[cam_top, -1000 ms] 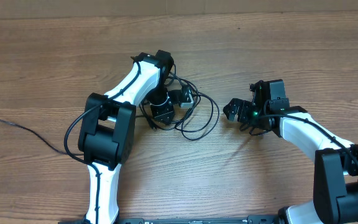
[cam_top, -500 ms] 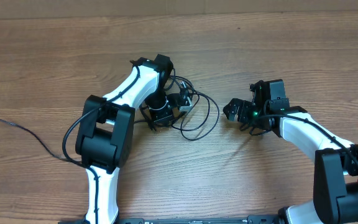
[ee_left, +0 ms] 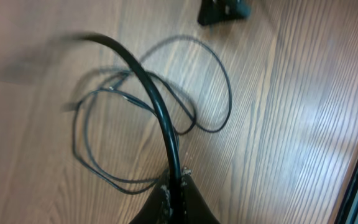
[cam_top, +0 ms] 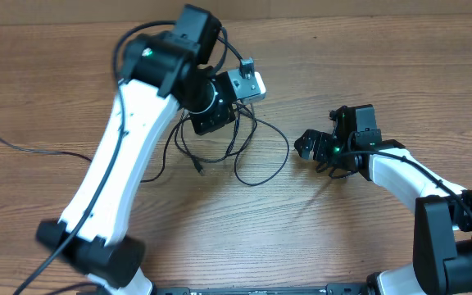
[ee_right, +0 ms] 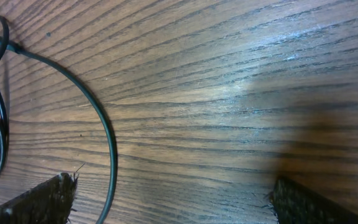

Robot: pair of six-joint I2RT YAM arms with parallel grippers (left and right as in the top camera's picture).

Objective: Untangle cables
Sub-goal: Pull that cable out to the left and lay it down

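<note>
A black cable hangs from your left gripper [ee_left: 175,186], clamped on it, probably so the loops separate; your right gripper [ee_right: 173,199] is open.

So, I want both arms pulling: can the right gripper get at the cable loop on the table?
Probably yes: the right gripper is open, and the loop lies just beside it with nothing between.

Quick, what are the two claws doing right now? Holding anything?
Left gripper: closed, pinching a black cable.
Right gripper: open, holding nothing.
</note>
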